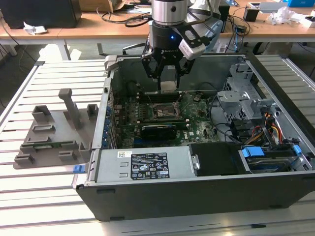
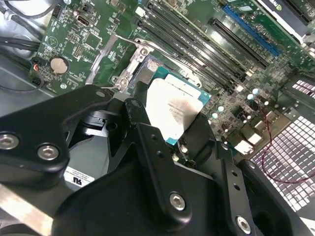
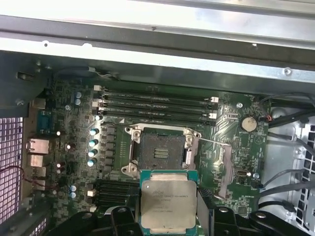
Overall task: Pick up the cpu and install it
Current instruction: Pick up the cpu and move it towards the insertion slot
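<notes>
Gripper [image 1: 168,77] closed on the cpu [image 3: 168,204], clamped by its edges, metal top towards the first wrist camera. The cpu hangs above the open socket [image 3: 160,152] on the motherboard [image 3: 74,128], apart from it. Memory slots [image 3: 157,103] lie just beside the socket, inside the open computer case [image 1: 197,196] on the slatted surface [image 1: 59,78].

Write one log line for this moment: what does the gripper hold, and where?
gripper: shut on cpu | cpu: held in air above motherboard, not yet in socket | socket: empty
</notes>
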You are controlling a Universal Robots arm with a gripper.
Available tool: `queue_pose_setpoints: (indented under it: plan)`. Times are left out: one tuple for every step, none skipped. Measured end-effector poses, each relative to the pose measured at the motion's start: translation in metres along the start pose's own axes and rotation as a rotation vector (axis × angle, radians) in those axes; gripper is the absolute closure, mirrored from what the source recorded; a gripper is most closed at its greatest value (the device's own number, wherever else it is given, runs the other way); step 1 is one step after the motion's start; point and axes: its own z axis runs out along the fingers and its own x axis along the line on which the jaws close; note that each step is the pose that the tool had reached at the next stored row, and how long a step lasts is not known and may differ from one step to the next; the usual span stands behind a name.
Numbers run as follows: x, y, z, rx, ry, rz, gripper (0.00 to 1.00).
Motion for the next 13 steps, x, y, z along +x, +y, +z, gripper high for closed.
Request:
queue_pose_setpoints:
  plan:
    - [0.0000,0.0005,0.0019,0.0000,-0.0001,0.000,0.45]
    - [0.0000,0.0008,0.0028,0.0001,-0.0001,0.000,0.45]
    - [0.0000,0.0011,0.0039,0.0001,-0.0001,0.000,0.45]
    - [0.0000,0.0016,0.0057,0.0003,0.0000,0.000,0.45]
    - [0.0000,0.0019,0.0070,0.0004,-0.0001,0.000,0.45]
    - [0.0000,0.0022,0.0086,0.0005,0.0000,0.000,0.45]
    - [0.0001,0.0025,0.0098,0.0006,0.0000,0.000,0.45]
    - [0.0001,0.0027,0.0107,0.0007,0.0000,0.000,0.45]
    - [0.0001,0.0029,0.0121,0.0009,0.0001,0.000,0.45]
    - [0.0001,0.0032,0.0133,0.0010,0.0001,0.000,0.45]
    - [0.0001,0.0035,0.0144,0.0011,0.0000,0.000,0.45]
    - [0.0001,0.0037,0.0156,0.0011,0.0000,0.000,0.45]
    - [0.0002,0.0042,0.0181,0.0010,0.0000,0.000,0.45]
